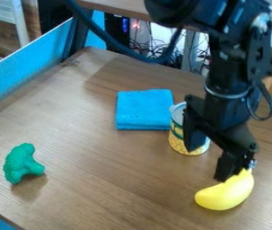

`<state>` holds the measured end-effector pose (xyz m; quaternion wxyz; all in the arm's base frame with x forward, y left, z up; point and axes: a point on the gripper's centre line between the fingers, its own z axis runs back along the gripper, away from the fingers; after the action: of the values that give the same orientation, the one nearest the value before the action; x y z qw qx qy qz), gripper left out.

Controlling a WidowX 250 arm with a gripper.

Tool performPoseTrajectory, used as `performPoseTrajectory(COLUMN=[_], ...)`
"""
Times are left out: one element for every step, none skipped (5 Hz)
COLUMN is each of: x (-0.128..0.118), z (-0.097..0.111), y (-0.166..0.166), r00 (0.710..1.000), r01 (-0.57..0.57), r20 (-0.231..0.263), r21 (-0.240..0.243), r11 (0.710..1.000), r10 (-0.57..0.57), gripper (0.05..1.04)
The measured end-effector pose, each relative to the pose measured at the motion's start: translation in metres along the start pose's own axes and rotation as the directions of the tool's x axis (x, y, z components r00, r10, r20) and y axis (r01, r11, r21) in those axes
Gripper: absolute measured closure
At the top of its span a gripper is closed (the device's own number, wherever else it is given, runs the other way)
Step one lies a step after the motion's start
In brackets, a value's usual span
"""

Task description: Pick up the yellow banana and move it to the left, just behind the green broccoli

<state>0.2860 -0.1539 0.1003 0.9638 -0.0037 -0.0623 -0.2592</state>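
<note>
Your black gripper (207,162) hangs low over the right part of the brown wooden table (102,179). Its two fingers are spread wide apart, and you have nothing held between them. One finger points down in front of the can (189,143), hiding part of it. The other finger is right by the top of the yellow toy fruit (225,197), and it covers a bit of that too. You cannot tell if the fingers touch either one.

The yellow toy fruit lies on its side on the table, near the bottom right. It is smooth and a little bent, with its fat round end toward the bottom left. The can stands up on its bottom, farther back than the fruit. It has a shiny rim and a green and yellow wrapper.

Just beside the can, on its left, you see a blue cloth (144,110) folded into a flat square. A bumpy green toy broccoli (21,164) lies far over on the left side of the table, well apart from the rest.
</note>
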Motion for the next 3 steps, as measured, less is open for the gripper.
performPoseTrajectory(x=[0.001, 0.006, 0.013], z=[-0.021, -0.038, -0.05], y=[-0.007, -0.012, -0.012], r00=[0.999, 0.995, 0.991], r01=[0.036, 0.086, 0.121], r20=[-0.039, -0.056, -0.05], r21=[-0.005, -0.029, -0.032], r11=[0.999, 0.996, 0.992], r10=[-0.036, -0.087, -0.123], gripper=[0.083, 0.083, 0.083])
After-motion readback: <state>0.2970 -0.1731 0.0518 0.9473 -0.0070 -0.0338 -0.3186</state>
